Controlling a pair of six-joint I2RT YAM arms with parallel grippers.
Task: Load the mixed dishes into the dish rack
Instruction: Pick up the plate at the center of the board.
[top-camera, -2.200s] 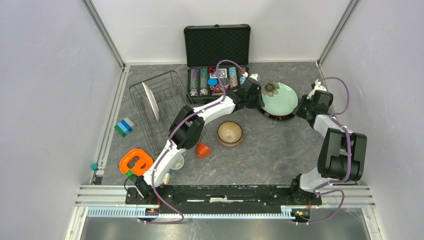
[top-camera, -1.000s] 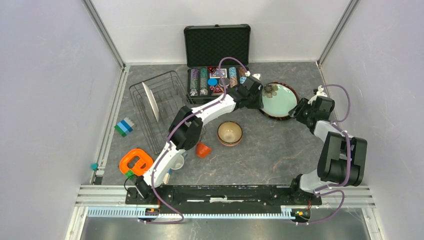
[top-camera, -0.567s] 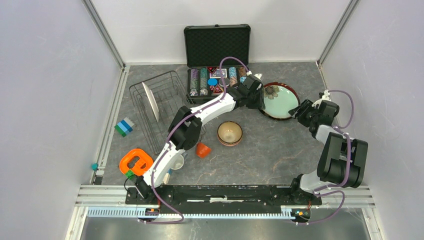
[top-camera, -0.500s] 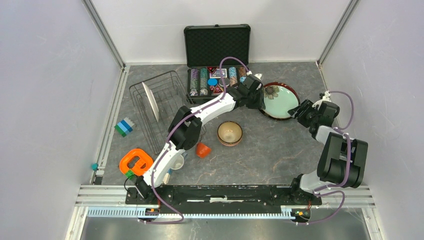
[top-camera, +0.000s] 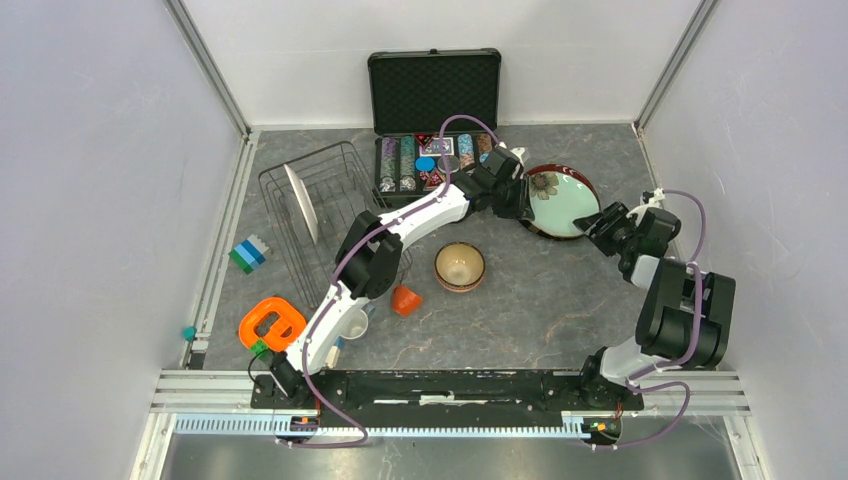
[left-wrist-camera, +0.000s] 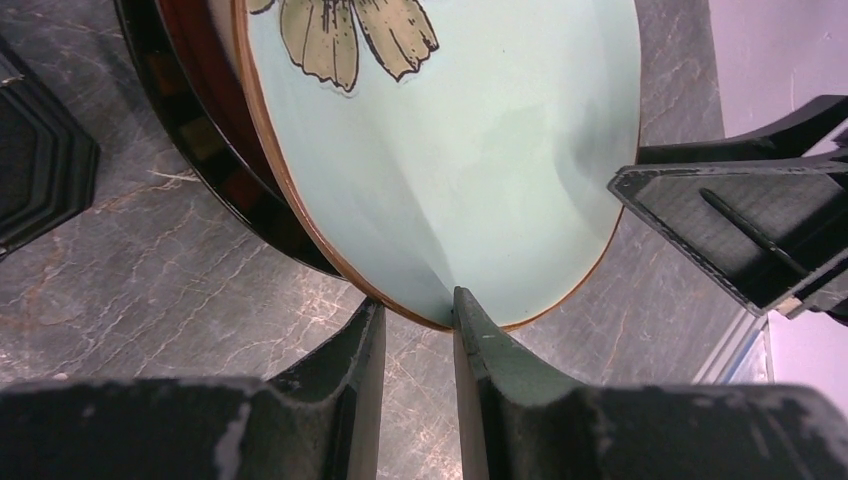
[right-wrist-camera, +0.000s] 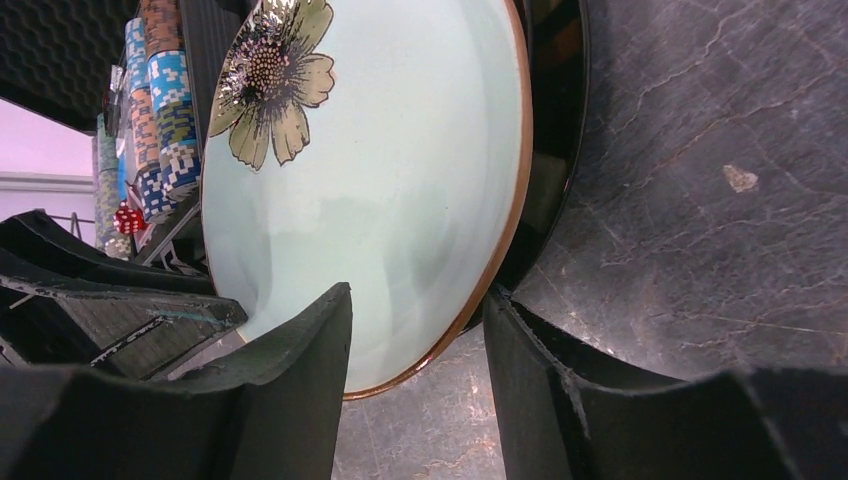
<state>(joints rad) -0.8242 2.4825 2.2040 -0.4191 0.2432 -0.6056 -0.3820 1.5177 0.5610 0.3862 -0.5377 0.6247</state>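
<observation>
Left hand (left-wrist-camera: 418, 305) clamps the teal plate (left-wrist-camera: 480, 150) by its rim, tilted up off the dark plate (left-wrist-camera: 200, 150); right hand (right-wrist-camera: 418, 295) gapes around the opposite rim. Likely stiff, slick, breakable: a firm rim pinch suits.

Robot lab test cell, tabletop rig.
Plain white panel walls (top-camera: 90, 200), alu extrusion rail (top-camera: 200, 385), grey stone-look tabletop (top-camera: 540, 310); left arm (top-camera: 410, 220) + right arm (top-camera: 680, 310) bolted at near edge.
</observation>
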